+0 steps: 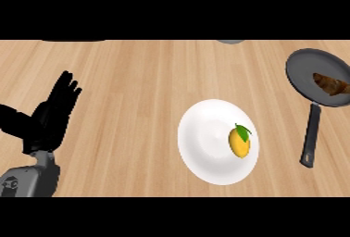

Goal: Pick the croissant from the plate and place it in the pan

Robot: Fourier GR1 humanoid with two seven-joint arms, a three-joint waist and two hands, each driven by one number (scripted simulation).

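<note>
Altogether: one croissant in one pan, one plate.

Wood-grain counter, glossy plate

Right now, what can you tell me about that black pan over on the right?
The pan is a dark grey, round frying pan that looks like metal, with a shallow rim and a long, straight black handle pointing toward the near edge of the wooden counter. It sits flat at the counter's far right, and the picture's edge cuts off part of it. A brown croissant lies inside it, toward the right side. No hand touches the pan, and it stands apart from the white plate to its left.
</note>
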